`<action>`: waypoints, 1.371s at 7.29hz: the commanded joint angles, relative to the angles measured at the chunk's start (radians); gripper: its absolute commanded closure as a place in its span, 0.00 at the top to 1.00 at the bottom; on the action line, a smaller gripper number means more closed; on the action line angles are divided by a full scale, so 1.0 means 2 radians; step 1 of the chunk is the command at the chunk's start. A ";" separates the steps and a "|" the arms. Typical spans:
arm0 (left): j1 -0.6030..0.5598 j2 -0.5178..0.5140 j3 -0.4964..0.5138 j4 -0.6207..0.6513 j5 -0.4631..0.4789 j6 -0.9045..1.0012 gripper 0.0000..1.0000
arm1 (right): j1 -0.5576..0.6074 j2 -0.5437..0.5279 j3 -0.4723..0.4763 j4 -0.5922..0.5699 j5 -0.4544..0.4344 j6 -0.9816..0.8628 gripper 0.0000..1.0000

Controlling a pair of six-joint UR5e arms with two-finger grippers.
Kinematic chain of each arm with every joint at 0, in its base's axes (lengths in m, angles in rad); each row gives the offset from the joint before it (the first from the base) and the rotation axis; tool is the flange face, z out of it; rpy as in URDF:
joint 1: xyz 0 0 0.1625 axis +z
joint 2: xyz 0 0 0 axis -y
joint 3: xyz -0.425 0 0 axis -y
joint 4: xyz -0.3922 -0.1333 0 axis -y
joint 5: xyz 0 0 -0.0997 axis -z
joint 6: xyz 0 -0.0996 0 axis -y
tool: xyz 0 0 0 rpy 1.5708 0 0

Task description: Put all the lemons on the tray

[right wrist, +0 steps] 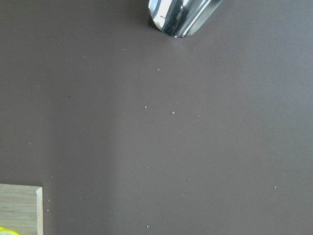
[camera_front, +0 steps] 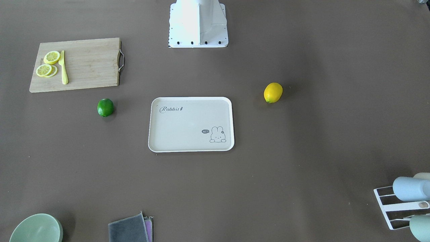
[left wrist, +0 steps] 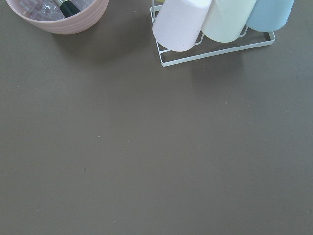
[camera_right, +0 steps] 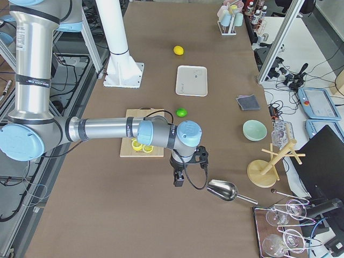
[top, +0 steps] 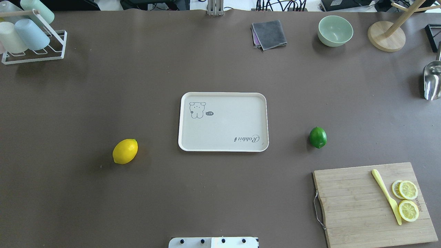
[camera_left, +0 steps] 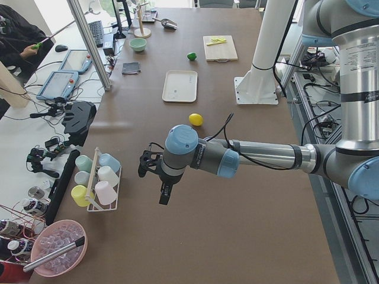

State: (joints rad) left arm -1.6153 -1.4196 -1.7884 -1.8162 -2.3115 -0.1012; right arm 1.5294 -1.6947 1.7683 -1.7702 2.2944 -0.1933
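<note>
In the front-facing view we see the tray [camera_front: 188, 127] lying flat at the table's middle. The yellow lemon [camera_front: 272, 92] lies on the tabletop to its right and the green lemon [camera_front: 105, 107] to its left, both well apart from its rim. Near the green lemon, a cutting board [camera_front: 87, 64] carries lemon slices [camera_front: 47, 65] and a yellow knife [camera_front: 63, 67].

From overhead, we find the same layout mirrored: the yellow lemon is left of the tray and the green one is right of it. A green bowl [top: 335, 30], a folded cloth [top: 269, 33], a cup rack [top: 31, 34] and a metal scoop [top: 432, 79] sit along the table's edges.

From the table's left end, we see the left gripper [camera_left: 164, 198] hanging above the table near the cup rack, far from both lemons. We cannot tell how its jaws stand.

From the right end, the right gripper [camera_right: 179, 180] hangs just beside the scoop, past the cutting board. We cannot judge its jaws either.

The left wrist view shows us bare tabletop, the cups and a pink bowl [left wrist: 63, 14].

The right wrist view shows us tabletop, the scoop's mouth and a corner of the board.
</note>
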 commanded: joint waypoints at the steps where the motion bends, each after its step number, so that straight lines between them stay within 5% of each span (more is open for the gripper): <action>1: 0.001 0.001 0.001 0.000 0.000 0.000 0.98 | 0.000 0.001 -0.001 0.000 -0.001 0.000 1.00; 10: 0.001 0.002 0.004 0.000 -0.004 0.001 0.98 | -0.001 0.008 -0.007 0.005 0.006 -0.002 1.00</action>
State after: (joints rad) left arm -1.6138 -1.4188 -1.7817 -1.8174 -2.3190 -0.0997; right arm 1.5281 -1.6824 1.7570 -1.7607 2.2973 -0.1957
